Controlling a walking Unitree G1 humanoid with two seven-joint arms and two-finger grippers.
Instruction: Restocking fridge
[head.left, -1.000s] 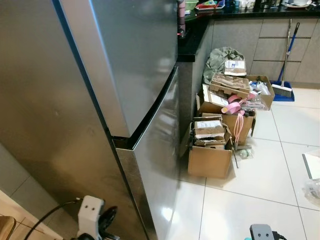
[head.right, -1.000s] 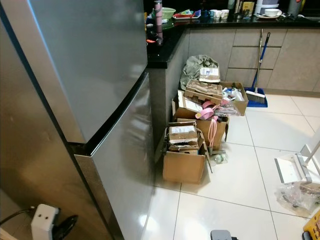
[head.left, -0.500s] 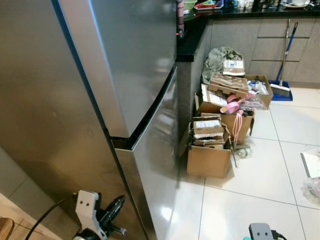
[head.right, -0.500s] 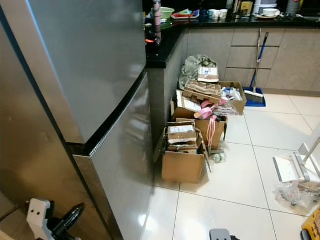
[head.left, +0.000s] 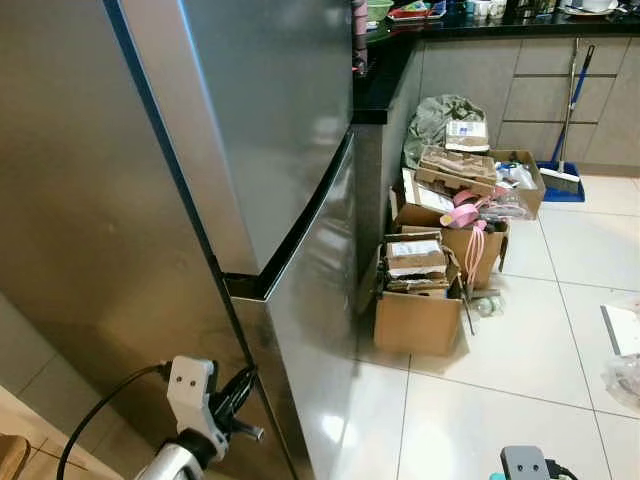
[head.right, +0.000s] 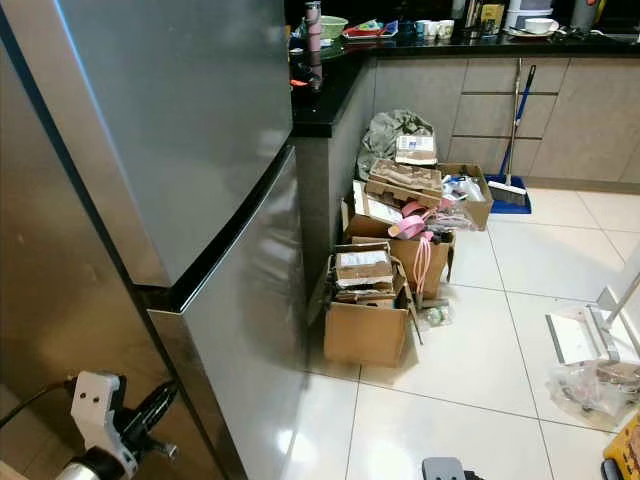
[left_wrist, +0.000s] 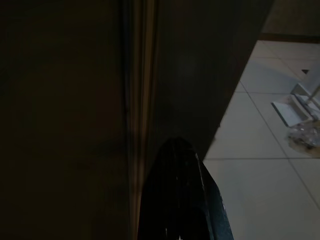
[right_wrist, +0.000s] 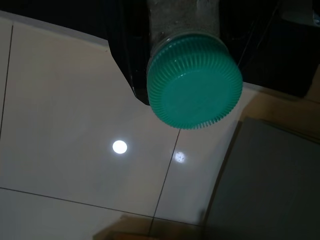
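The steel fridge stands closed on my left, its upper door (head.left: 270, 120) above its lower door (head.left: 315, 320), with a dark seam between them. My left gripper (head.left: 238, 392) is low down at the lower door's side edge, its black fingers (left_wrist: 175, 200) pressed together and pointing along that edge. In the right wrist view my right gripper (right_wrist: 182, 20) is shut on a clear bottle with a ribbed green cap (right_wrist: 195, 82), held over the pale floor tiles. The top of the right wrist (head.left: 525, 465) peeks in at the bottom of the left eye view.
Open cardboard boxes (head.left: 420, 300) full of clutter stand against the black-topped counter (head.left: 385, 85) right of the fridge. A broom (head.left: 570, 170) leans on the far cabinets. A plastic bag and a white object (head.right: 590, 370) lie on the right. White tiled floor (head.left: 480, 400) lies in front.
My left gripper has risen and swung right, from below the fridge's side up to the lower door's edge. The right arm stays low.
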